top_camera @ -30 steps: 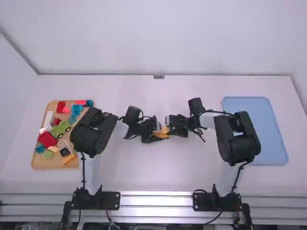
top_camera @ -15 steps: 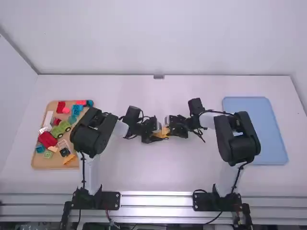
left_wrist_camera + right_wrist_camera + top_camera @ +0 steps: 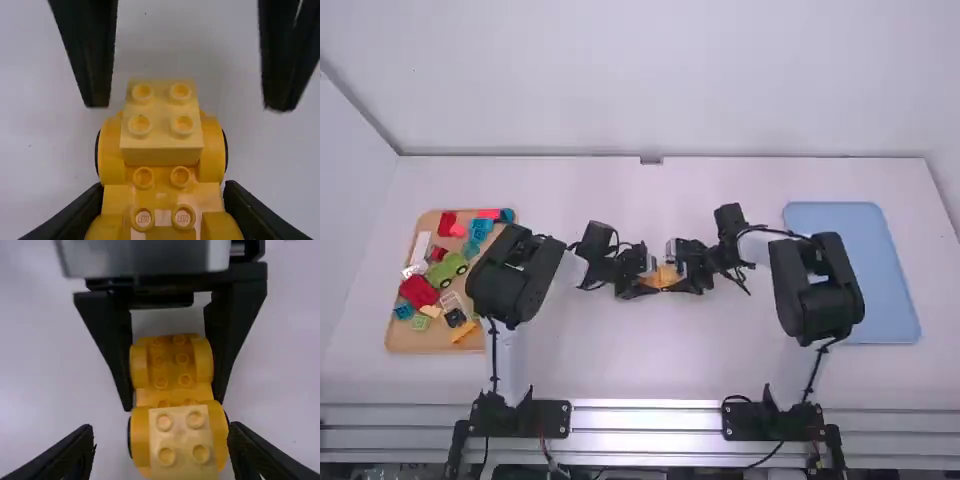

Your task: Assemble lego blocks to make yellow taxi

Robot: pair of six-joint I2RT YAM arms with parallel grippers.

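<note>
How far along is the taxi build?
Already done, it seems: a pale yellow block sits on one end of the yellow car base, though I can't tell if it is fully pressed down.
In hand: the base, in the closed jaws of the left gripper; the right gripper's are open around the block end.
Likely left: covering the bare studs.

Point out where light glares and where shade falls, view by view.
High view: bright glare along the metal rail between the arm bases; the table looks evenly lit. Left wrist view: a soft, faint shadow on the table beyond the pale yellow block. Right wrist view: that block's top is bright, while the yellow car base looks darker between the left gripper's fingers.
</note>
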